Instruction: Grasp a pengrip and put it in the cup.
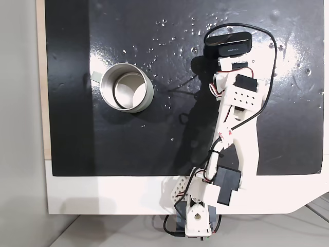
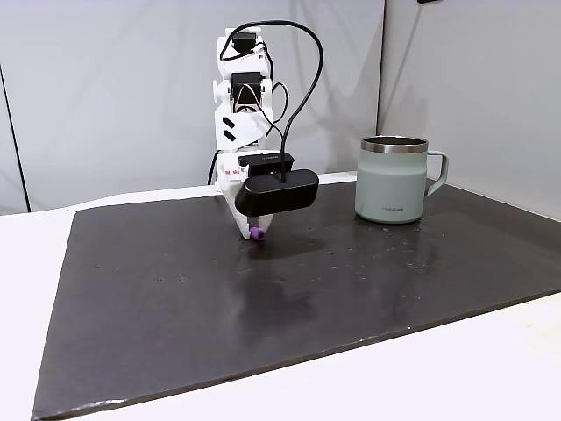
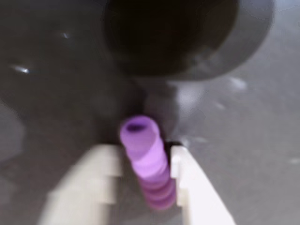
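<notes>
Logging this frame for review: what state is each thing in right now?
pengrip: purple, ribbed, between the end effector's closing fingers, resting on the mat.
end effector: closing on the pengrip, pointing down.
cup: upright on the dark mat, nothing visible inside, apart from the arm.
webcam: mounted above the end effector, cable attached.

Overhead camera, low front camera, both showing mat [image 1: 128, 149], wrist close-up

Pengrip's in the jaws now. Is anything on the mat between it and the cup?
Nothing visible. The pengrip sits between the gripper fingers, and the black mat from there to the cup looks bare in both fixed views.
</notes>
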`<state>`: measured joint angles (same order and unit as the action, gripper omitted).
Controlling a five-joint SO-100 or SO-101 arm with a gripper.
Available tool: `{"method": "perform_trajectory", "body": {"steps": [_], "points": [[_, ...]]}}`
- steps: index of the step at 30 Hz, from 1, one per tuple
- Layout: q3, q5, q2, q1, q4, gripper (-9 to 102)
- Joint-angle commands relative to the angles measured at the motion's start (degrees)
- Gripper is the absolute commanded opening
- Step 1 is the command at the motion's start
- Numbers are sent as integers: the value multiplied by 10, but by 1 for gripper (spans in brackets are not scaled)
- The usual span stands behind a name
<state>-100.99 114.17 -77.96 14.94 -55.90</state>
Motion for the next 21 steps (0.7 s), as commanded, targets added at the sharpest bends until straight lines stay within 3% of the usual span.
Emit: {"method": "perform_trajectory", "body": {"steps": [1, 9, 21], "points": [[-27, -5, -11, 14, 30, 0], [-24, -82, -76, 14, 23, 0], [-22, -354, -314, -81, -159, 0]]}}
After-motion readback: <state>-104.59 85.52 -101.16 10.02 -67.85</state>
